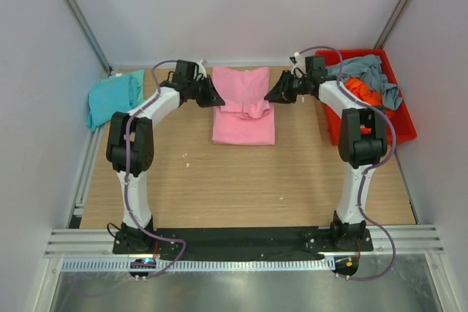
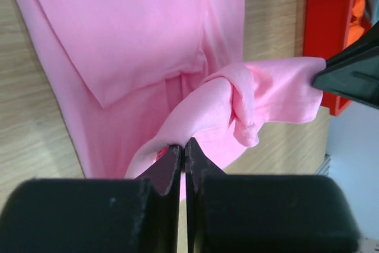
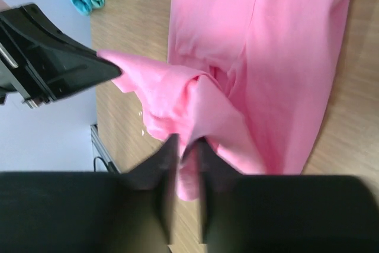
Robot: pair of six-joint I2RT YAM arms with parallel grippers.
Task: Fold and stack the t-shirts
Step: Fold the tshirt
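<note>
At 12 o'clock on worktop (image 1: 241, 180) lay pink shirt (image 1: 243, 118), left jaws clenched on it and right jaws parting at it, fold raised between. Risk: thin pinch could slip; slack middle could bunch, folding crooked.

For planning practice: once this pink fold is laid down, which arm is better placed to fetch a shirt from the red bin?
Probably right: the right hand, opening at the pink shirt, is beside the red bin; the left hand is farther.
</note>
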